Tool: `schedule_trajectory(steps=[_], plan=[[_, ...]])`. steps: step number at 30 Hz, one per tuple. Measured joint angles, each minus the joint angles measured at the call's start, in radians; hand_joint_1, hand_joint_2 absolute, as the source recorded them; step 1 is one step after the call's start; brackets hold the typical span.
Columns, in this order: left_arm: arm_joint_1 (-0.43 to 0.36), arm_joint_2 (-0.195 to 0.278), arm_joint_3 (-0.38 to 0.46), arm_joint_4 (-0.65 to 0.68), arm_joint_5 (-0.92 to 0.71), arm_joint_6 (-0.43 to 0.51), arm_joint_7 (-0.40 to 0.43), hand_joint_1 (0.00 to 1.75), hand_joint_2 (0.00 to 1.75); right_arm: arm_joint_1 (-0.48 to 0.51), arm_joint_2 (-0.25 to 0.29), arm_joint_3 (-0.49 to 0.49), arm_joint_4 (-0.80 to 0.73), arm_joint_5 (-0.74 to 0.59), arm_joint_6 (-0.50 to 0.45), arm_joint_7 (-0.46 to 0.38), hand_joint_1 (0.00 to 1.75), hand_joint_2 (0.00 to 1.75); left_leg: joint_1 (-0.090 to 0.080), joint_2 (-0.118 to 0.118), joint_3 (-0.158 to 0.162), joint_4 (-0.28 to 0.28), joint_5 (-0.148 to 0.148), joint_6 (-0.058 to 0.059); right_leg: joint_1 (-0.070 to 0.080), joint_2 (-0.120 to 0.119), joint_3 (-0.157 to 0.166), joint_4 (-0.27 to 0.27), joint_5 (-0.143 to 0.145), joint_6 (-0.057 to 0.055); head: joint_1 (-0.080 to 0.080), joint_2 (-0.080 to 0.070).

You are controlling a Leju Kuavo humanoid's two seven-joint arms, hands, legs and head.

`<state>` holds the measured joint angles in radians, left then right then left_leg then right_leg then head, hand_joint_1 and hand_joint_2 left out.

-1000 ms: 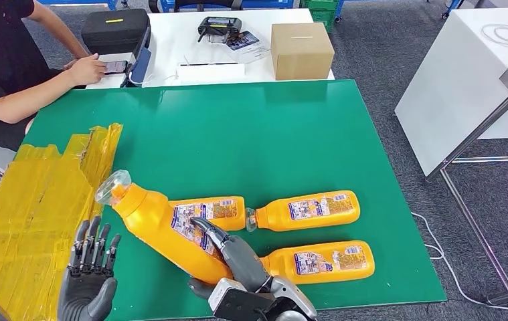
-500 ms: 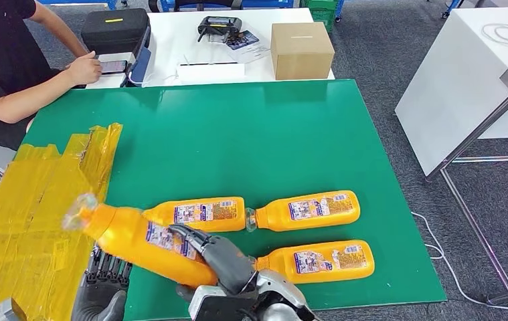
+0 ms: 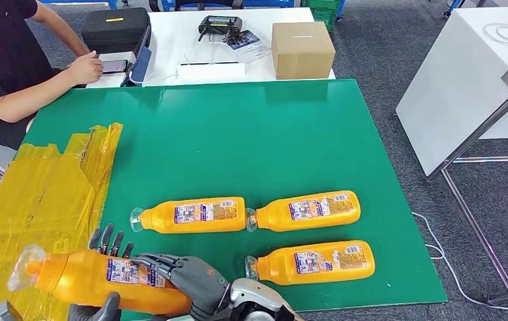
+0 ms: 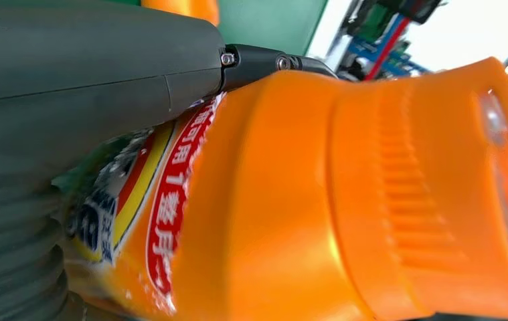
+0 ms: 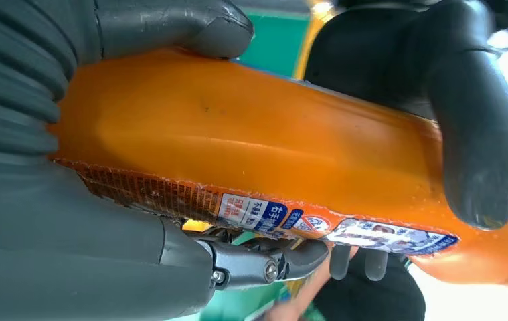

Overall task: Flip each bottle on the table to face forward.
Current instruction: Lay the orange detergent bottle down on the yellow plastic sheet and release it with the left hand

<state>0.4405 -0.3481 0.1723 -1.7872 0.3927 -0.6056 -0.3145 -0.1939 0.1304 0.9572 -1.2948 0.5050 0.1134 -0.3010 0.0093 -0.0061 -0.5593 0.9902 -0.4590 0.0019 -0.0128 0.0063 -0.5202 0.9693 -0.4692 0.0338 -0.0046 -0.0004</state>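
I hold one bottle (image 3: pixel 97 281) in my right hand over the near left table edge.
My right hand (image 3: pixel 184 275) grips it, my left hand (image 3: pixel 97 309) open at it, above green table (image 3: pixel 251 134) and yellow tape (image 3: pixel 30 200); three bottles (image 3: pixel 191 214) lie beside. A person (image 3: pixel 3 60) sits behind.

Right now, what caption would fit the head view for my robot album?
Right hand holds an orange bottle, left hand open at it, near three lying bottles.
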Motion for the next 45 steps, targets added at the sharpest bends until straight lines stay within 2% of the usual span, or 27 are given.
schedule_trajectory(steps=[1,5,6,13,40,41,42,44,45], plan=[[0.003,0.0,0.002,0.0,0.003,0.006,-0.003,0.02,1.75,-0.006,0.005,0.011,0.011,0.001,0.001,-0.004,1.75,1.75,0.0,0.0,0.0,0.0,0.0,0.0,0.0,0.0,0.0,0.0,0.0,0.0,0.0,0.0],[0.012,-0.001,0.007,0.0,0.02,0.019,-0.007,1.7,1.75,-0.025,0.016,0.033,0.042,-0.001,0.002,-0.008,1.75,1.75,0.0,0.0,0.0,0.0,0.0,0.0,0.0,0.0,-0.001,0.0,0.0,0.0,0.0,0.0],[0.013,-0.001,0.007,0.0,0.03,0.02,-0.006,1.75,1.75,-0.029,0.019,0.036,0.048,-0.002,0.002,-0.008,1.75,1.75,0.0,0.0,-0.001,0.0,0.0,0.0,0.0,0.0,-0.001,0.0,0.0,0.0,0.0,0.0],[0.02,-0.001,0.009,0.0,0.086,0.021,0.0,1.75,1.75,-0.041,0.029,0.046,0.08,-0.009,0.002,-0.009,1.75,1.75,0.0,0.0,-0.001,0.0,0.0,0.0,0.0,0.0,-0.001,0.0,0.0,0.0,0.0,0.0],[0.02,-0.001,0.013,0.001,0.099,0.021,0.008,1.75,1.75,-0.042,0.047,0.048,0.133,-0.012,-0.04,0.003,1.75,1.75,0.0,0.001,0.0,0.0,0.0,0.0,0.0,0.0,-0.001,0.0,0.0,0.0,0.0,0.0],[0.019,-0.001,0.014,0.001,0.092,0.024,0.005,1.75,1.75,-0.042,0.047,0.047,0.133,-0.014,-0.046,0.004,1.41,1.75,0.0,0.001,0.0,0.0,0.0,0.0,0.0,0.0,-0.001,0.0,0.0,0.0,0.0,0.0],[0.019,-0.001,0.014,0.001,0.077,0.031,-0.002,1.75,1.75,-0.042,0.048,0.045,0.134,-0.019,-0.054,0.008,0.97,1.75,0.0,0.001,0.0,0.0,0.0,0.0,0.0,0.0,-0.001,0.0,0.0,0.0,0.0,0.0],[0.014,-0.001,0.015,-0.001,0.012,0.063,-0.032,1.75,1.75,-0.041,0.048,0.034,0.133,-0.034,-0.078,0.022,0.1,0.87,0.0,0.0,0.0,0.0,0.0,0.0,0.0,0.0,-0.001,0.0,0.0,0.0,0.0,0.0],[0.012,-0.001,0.016,-0.003,-0.03,0.088,-0.052,1.75,1.75,-0.04,0.047,0.025,0.132,-0.043,-0.092,0.032,0.0,0.44,0.0,0.0,0.0,0.0,0.0,0.0,0.0,0.0,-0.001,0.0,0.0,0.0,0.0,0.0]])
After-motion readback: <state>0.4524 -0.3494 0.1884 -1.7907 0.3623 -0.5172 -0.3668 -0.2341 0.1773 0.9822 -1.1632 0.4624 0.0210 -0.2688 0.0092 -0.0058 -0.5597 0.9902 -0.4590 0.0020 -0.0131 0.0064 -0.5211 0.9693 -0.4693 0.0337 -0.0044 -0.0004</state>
